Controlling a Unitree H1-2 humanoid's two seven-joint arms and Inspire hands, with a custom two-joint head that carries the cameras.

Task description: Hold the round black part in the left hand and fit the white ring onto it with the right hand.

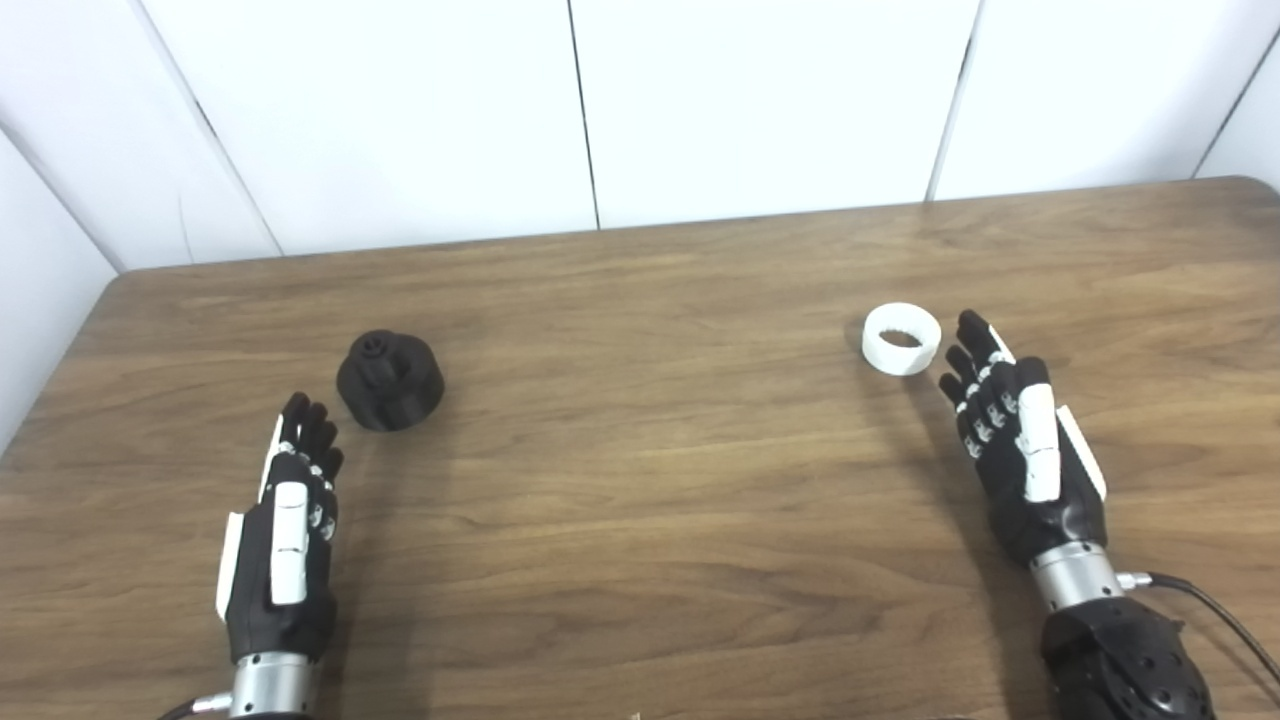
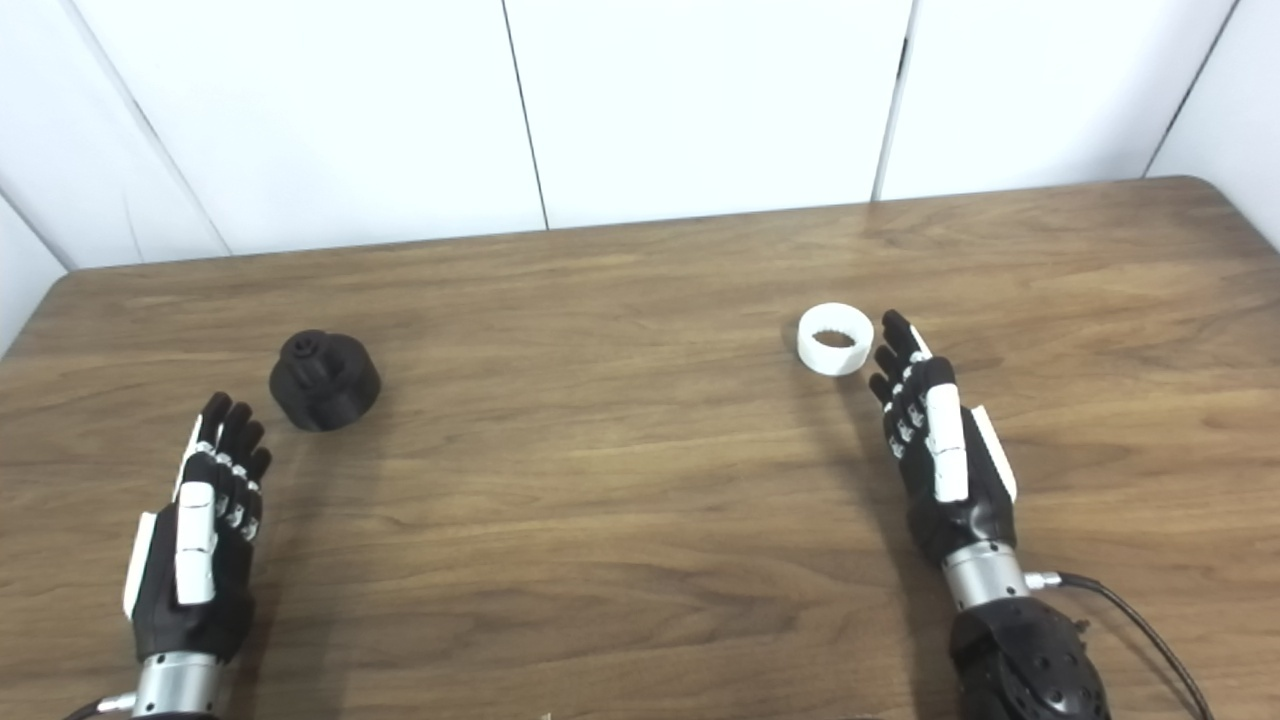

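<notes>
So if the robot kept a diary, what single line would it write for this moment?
stage: before pickup | left robot hand: open, near black part | right robot hand: open, beside white ring | both parts on table

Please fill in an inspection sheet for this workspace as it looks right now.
Surface: wooden table, brown grain.
Job's things: round black part lies left of centre; white ring lies apart on the right, not fitted.
Clutter: nothing seen.
Hands: left hand open, short of the black part; right hand open, fingertips close beside the ring.
Cables: black cable at the right wrist.
Surroundings: white wall panels behind the table.
</notes>
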